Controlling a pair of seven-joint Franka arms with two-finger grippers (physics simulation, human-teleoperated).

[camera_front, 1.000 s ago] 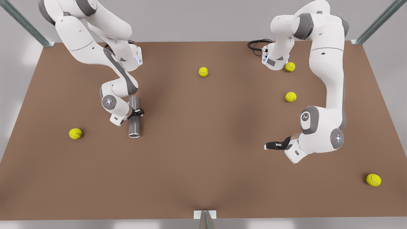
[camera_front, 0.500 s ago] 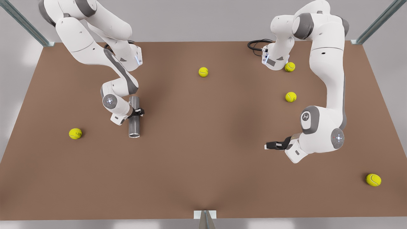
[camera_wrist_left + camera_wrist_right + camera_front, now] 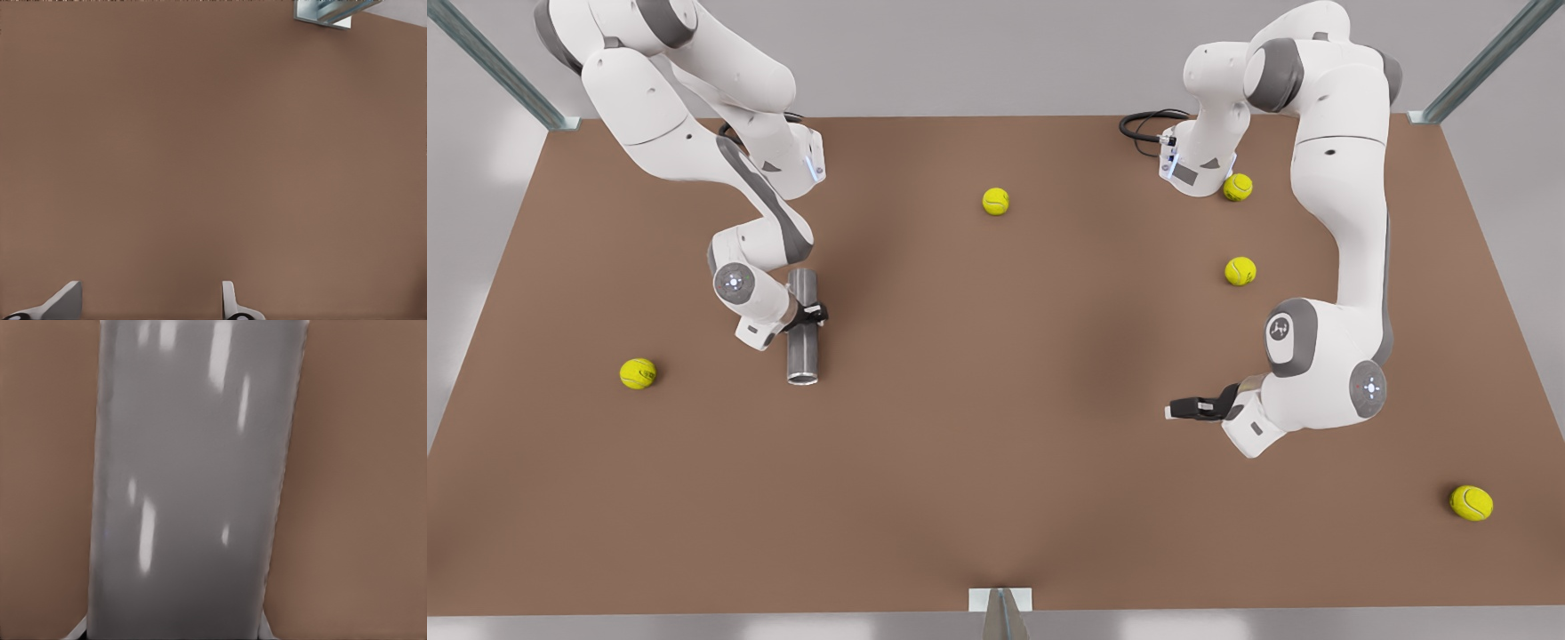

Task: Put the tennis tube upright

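Note:
The tennis tube [image 3: 802, 356] lies flat on the brown table at the front view's left, its pale-rimmed open end toward the camera. My right gripper [image 3: 808, 315] straddles its middle, one finger against each side, shut on it. In the right wrist view the grey tube [image 3: 193, 487] runs lengthwise between the fingertips [image 3: 79, 631]. My left gripper [image 3: 1170, 409] waits high over bare table at the front view's right. Its fingers [image 3: 63, 303] stand open with nothing between them.
Several yellow-green tennis balls lie scattered: one [image 3: 638, 373] left of the tube, one [image 3: 995, 201] at the back centre, two [image 3: 1240, 270] near the far arm's base [image 3: 1197, 169], one [image 3: 1471, 502] at the front right. The table's [image 3: 996, 462] middle has free room.
The right gripper's outer finger has drawn in slightly against the tube. The tube and the left arm have stayed in place.

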